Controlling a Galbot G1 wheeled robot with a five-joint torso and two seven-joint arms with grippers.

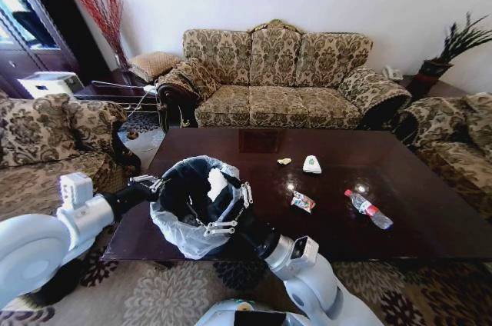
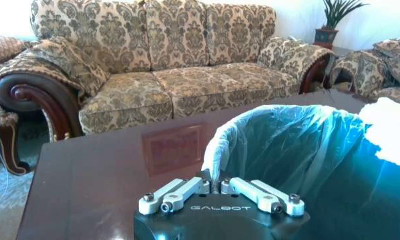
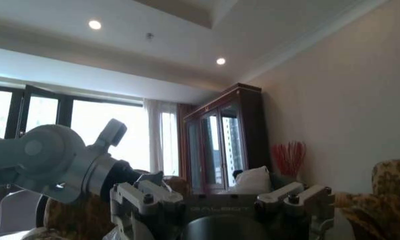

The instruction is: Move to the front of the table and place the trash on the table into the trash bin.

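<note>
The trash bin point(image 1: 194, 201), lined with a translucent white bag folded over its rim, hangs over the near left part of the table point(image 1: 430, 226), and a white piece, probably crumpled paper, lies against its dark inner wall. The left gripper point(image 1: 147, 182) is pinched closed on the bin's rim on the robot's left, and the right gripper point(image 1: 231, 209) sits at the opposite rim, its fingers wide open. On the tabletop, well apart from the bin, lie a small pale scrap point(image 1: 284, 161), a white packet point(image 1: 311, 164), a colourful wrapper point(image 1: 303, 201) and a red-capped bottle point(image 1: 368, 209).
</note>
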